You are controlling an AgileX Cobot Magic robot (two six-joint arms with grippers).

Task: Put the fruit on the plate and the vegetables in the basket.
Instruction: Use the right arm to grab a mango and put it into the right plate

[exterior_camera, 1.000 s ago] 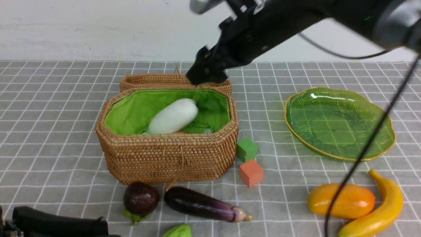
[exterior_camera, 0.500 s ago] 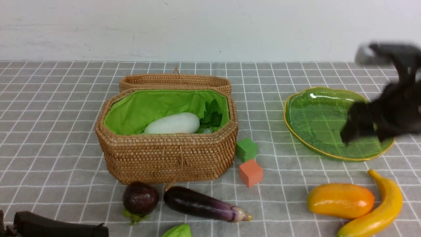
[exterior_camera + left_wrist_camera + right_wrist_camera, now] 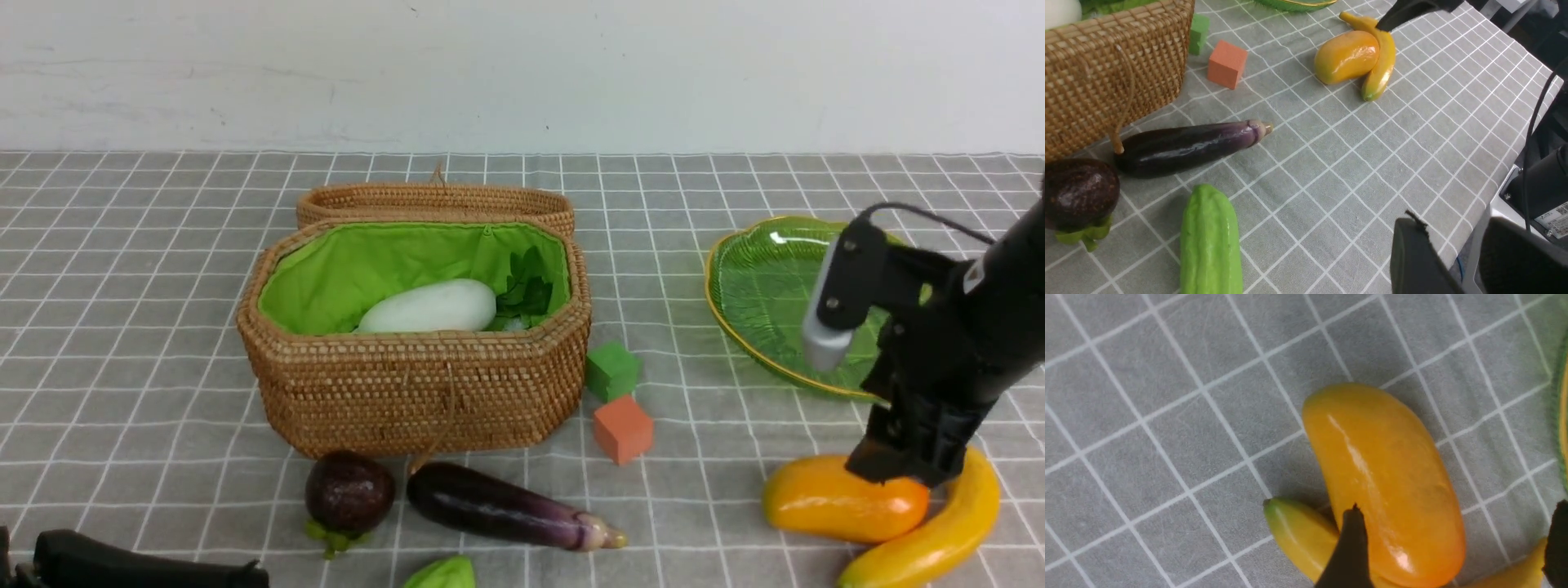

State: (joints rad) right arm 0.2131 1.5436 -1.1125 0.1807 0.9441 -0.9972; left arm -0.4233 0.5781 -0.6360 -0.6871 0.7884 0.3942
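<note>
Bench (image 3: 163, 392) under jaws grey, white-gridded; white wall (image 3: 522, 73) beyond. Right gripper (image 3: 902, 469) jaws spread over orange-yellow fruit (image 3: 824, 502); left gripper (image 3: 1453, 237) jaws parted, empty.

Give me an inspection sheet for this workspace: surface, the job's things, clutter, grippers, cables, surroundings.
Surface: grey checked cloth, lying flat.
Job's things: basket open, holding white vegetable and dark green leaves; plate bare where visible; orange-yellow fruit and banana side by side on the cloth; round purple fruit, eggplant and light green vegetable in front of the basket.
Clutter: green cube, orange cube beside the basket.
Grippers: right gripper open, straddling the orange-yellow fruit; left gripper open, empty.
Cables: black cable looping off the right arm.
Surroundings: white wall behind.
</note>
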